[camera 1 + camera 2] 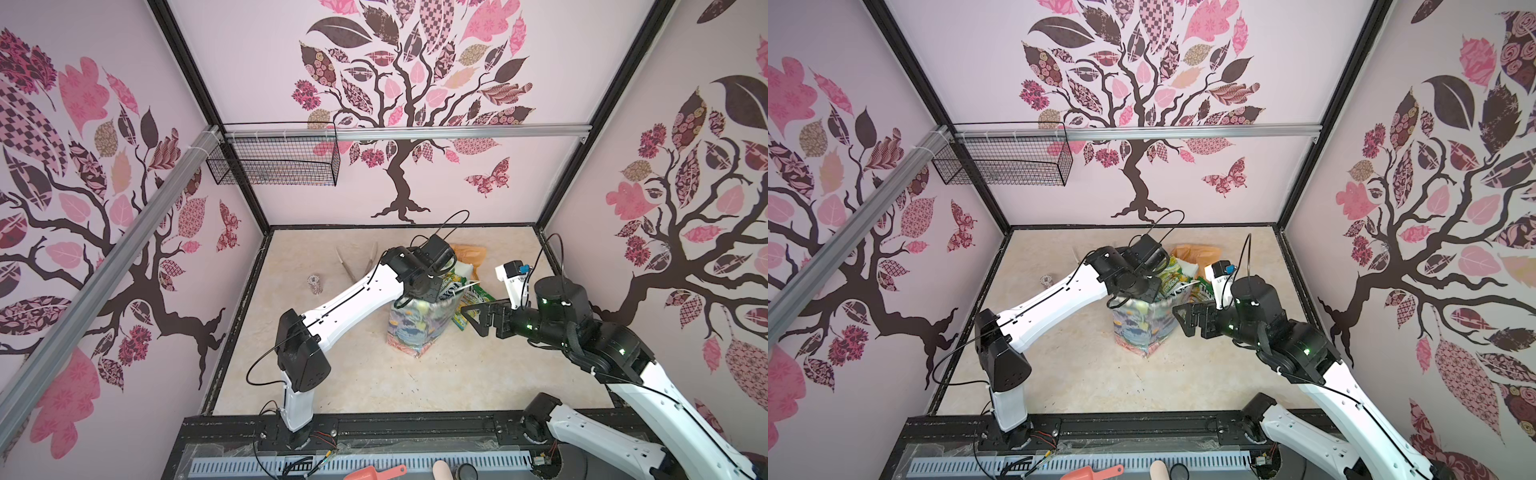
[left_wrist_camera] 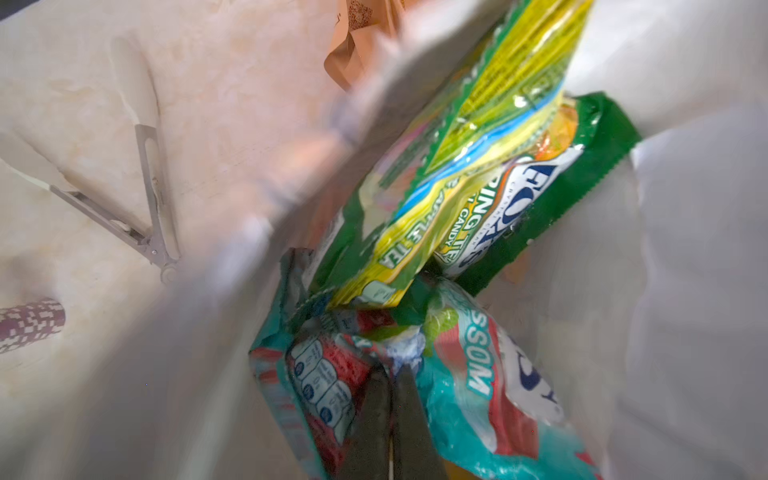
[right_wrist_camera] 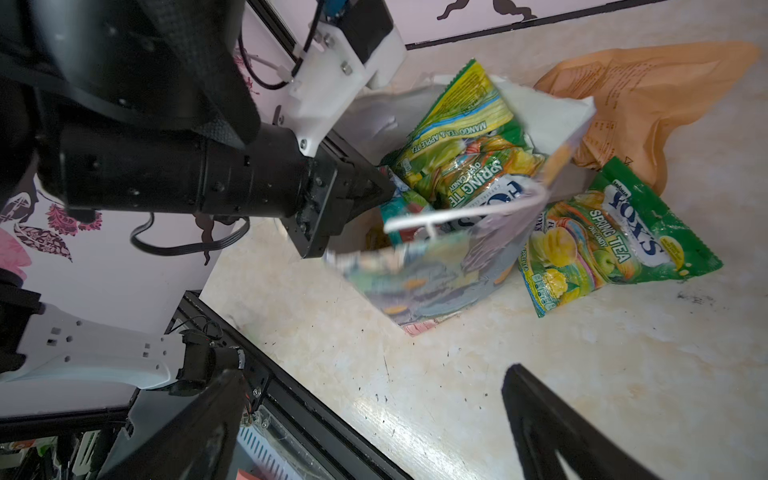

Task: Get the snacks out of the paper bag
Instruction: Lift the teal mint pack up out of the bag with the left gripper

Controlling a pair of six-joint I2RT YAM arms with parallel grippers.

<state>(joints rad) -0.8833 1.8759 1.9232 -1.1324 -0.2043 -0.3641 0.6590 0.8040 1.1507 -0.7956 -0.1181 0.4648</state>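
Observation:
The floral paper bag (image 1: pixel 415 332) (image 1: pixel 1142 332) (image 3: pixel 428 274) stands upright mid-table. My left gripper (image 2: pixel 392 370) reaches down into it, shut on the folded top of the teal-red snack pouch (image 2: pixel 478 374). A green-yellow pouch (image 2: pixel 457 178) (image 3: pixel 465 158) stands in the bag and sticks out above its rim. Another green-yellow pouch (image 3: pixel 602 241) (image 1: pixel 476 300) lies flat on the table beside the bag. Behind the bag lies the orange pouch (image 3: pixel 644 95) (image 1: pixel 469 254). My right gripper (image 1: pixel 476 322) (image 1: pixel 1187 322) (image 3: pixel 370 415) hovers open at the bag's right side, holding nothing.
Metal tongs (image 1: pixel 357 262) (image 2: pixel 145 208) and a small patterned roll (image 1: pixel 314 284) (image 2: pixel 29 324) lie on the table left of the bag. A wire basket (image 1: pixel 274 160) hangs on the back wall. An orange scoop (image 1: pixel 374 471) sits past the front rail.

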